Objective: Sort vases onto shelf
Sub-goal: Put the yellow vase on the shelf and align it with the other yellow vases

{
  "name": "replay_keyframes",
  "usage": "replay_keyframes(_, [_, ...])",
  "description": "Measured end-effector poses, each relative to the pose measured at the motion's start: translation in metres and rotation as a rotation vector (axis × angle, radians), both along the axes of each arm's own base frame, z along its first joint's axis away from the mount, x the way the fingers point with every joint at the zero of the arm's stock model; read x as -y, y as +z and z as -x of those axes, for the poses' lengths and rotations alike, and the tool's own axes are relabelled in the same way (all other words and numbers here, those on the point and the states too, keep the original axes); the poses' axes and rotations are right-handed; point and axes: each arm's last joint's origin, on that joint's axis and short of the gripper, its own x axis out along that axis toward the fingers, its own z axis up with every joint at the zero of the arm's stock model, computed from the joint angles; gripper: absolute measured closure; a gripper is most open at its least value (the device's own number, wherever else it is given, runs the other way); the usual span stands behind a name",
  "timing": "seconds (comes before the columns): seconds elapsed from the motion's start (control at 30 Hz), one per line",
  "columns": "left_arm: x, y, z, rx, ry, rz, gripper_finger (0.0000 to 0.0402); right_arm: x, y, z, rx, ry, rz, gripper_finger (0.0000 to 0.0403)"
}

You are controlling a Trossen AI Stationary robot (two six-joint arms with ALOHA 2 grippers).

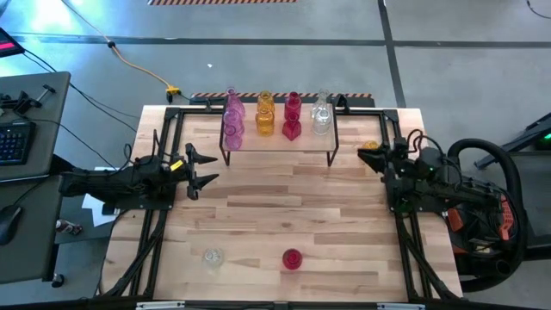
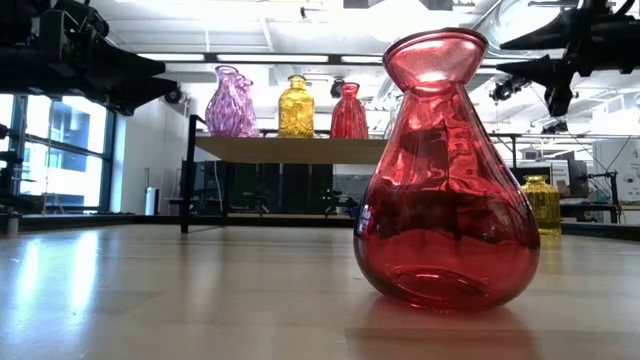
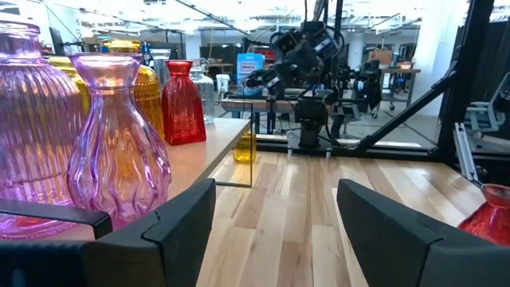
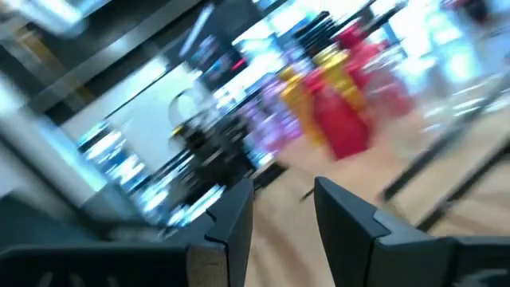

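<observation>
The shelf (image 1: 277,142) stands at the table's far middle. It carries two pink vases (image 1: 232,120), two amber ones (image 1: 265,114), two red ones (image 1: 292,118) and two clear ones (image 1: 321,114). A red vase (image 1: 293,258) (image 2: 445,190) and a clear vase (image 1: 213,257) stand on their bases near the near edge. An amber vase (image 1: 370,145) (image 2: 541,204) stands right of the shelf. My left gripper (image 1: 200,169) (image 3: 275,231) is open, left of the shelf and holding nothing. My right gripper (image 1: 370,157) (image 4: 283,215) is open and raised above the amber vase.
The black frame rails (image 1: 159,215) run along the table's left and right sides. The wide wooden tabletop (image 1: 275,215) lies between the shelf and the two near vases. A desk with a keyboard (image 1: 13,142) stands off the table's left side.
</observation>
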Motion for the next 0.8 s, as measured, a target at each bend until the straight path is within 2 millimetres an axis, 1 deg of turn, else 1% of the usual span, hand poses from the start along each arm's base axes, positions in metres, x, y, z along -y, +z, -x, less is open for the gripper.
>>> replay_keyframes(0.03, [0.0, 0.0, 0.0, 0.0, 0.0, 0.0, 0.0147, 0.001, 0.0, 0.0, 0.0, -0.034, 0.0, 0.0284])
replay_keyframes(0.1, [0.0, 0.0, 0.0, 0.0, 0.0, 0.0, 0.0147, 0.002, 0.002, 0.001, -0.021, -0.074, 0.055, 0.0284])
replay_keyframes(0.17, [0.0, 0.0, 0.0, 0.0, 0.0, 0.0, 0.0147, 0.002, 0.007, 0.002, -0.042, -0.107, 0.092, 0.0284])
replay_keyframes(0.3, [0.0, 0.0, 0.0, 0.0, 0.0, 0.0, 0.0147, 0.005, 0.027, 0.007, -0.123, -0.198, 0.079, 0.0284])
replay_keyframes(0.4, [0.0, 0.0, 0.0, 0.0, 0.0, 0.0, 0.0147, 0.008, 0.041, 0.009, -0.279, -0.3, 0.058, 0.0284])
replay_keyframes(0.53, [0.0, 0.0, 0.0, 0.0, 0.0, 0.0, 0.0147, 0.013, 0.06, 0.009, -0.546, -0.397, 0.003, 0.0284])
replay_keyframes(0.6, [0.0, 0.0, 0.0, 0.0, 0.0, 0.0, 0.0147, 0.016, 0.072, 0.005, -0.64, -0.416, -0.064, 0.0284])
replay_keyframes(0.73, [0.0, 0.0, 0.0, 0.0, 0.0, 0.0, 0.0147, 0.025, 0.098, -0.008, -0.761, -0.475, -0.205, 0.0284])
replay_keyframes(0.8, [0.0, 0.0, 0.0, 0.0, 0.0, 0.0, 0.0147, 0.032, 0.108, -0.016, -0.848, -0.5, -0.252, 0.0284])
